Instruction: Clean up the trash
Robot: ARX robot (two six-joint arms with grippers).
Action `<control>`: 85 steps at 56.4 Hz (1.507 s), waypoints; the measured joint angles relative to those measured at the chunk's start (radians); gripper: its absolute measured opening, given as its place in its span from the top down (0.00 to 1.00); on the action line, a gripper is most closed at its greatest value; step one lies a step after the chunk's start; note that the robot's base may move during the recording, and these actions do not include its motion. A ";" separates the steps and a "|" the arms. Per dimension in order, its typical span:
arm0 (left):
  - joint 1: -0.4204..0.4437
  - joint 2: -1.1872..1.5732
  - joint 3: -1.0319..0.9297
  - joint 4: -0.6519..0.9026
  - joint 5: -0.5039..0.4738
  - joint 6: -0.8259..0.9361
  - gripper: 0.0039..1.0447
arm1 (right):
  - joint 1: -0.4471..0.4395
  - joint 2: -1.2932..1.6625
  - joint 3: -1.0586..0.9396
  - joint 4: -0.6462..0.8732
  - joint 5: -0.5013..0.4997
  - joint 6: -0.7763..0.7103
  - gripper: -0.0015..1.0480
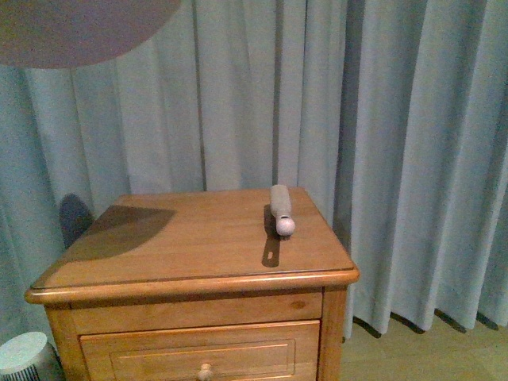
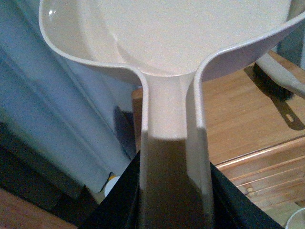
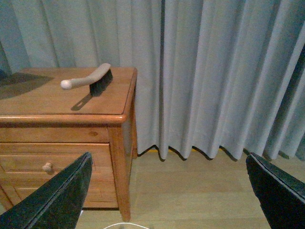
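Trash: not to be made out in any view. Left claw (image 2: 174,200) clamped on the handle of the beige dustpan (image 2: 190,33), pan rim flaring just ahead, nightstand (image 2: 238,114) top beyond and below it. Right claw (image 3: 164,200) spread wide, holding nothing, above bare floor (image 3: 190,186) with free room all round. Brush (image 3: 90,78) well ahead of it, near the tabletop's side edge, curtain (image 3: 214,71) beyond.

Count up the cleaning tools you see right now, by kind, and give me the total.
brush: 1
dustpan: 1
Total: 2
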 joint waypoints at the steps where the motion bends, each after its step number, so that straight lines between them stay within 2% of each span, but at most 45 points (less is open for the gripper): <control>1: 0.006 -0.006 -0.005 0.002 0.000 0.000 0.73 | 0.000 0.000 0.000 0.000 0.000 0.000 0.07; 9: 0.085 -0.075 -0.076 0.016 -0.001 -0.019 0.73 | 0.000 0.000 0.000 0.000 0.000 0.000 0.07; 16: 0.112 -0.126 -0.132 0.019 0.005 -0.032 0.73 | 0.000 0.000 0.000 0.000 0.000 0.000 0.07; 40: 0.117 -0.264 -0.286 0.000 0.011 -0.102 0.73 | 0.000 0.000 0.000 0.000 0.000 0.000 0.07; 64: 0.129 -0.275 -0.314 -0.001 0.043 -0.151 0.73 | 0.000 0.000 0.000 0.000 0.000 0.000 0.07; 65: 0.129 -0.275 -0.314 -0.001 0.043 -0.151 0.73 | 0.011 0.000 -0.002 0.018 0.040 -0.019 0.07; 67: 0.129 -0.275 -0.314 -0.001 0.044 -0.153 0.73 | 0.046 0.018 -0.003 0.122 0.185 -0.068 0.07; 68: 0.129 -0.275 -0.314 -0.001 0.044 -0.153 0.73 | 0.049 0.043 -0.002 0.180 0.240 -0.080 0.07; 71: 0.130 -0.275 -0.314 -0.001 0.045 -0.154 0.73 | 0.039 0.170 0.004 0.279 0.283 -0.080 0.07; 78: 0.130 -0.275 -0.314 -0.001 0.044 -0.154 0.73 | 0.051 0.561 0.140 0.440 0.239 -0.038 0.07; 85: 0.130 -0.276 -0.314 -0.001 0.044 -0.154 0.73 | 0.100 0.858 0.374 0.432 0.171 0.010 0.07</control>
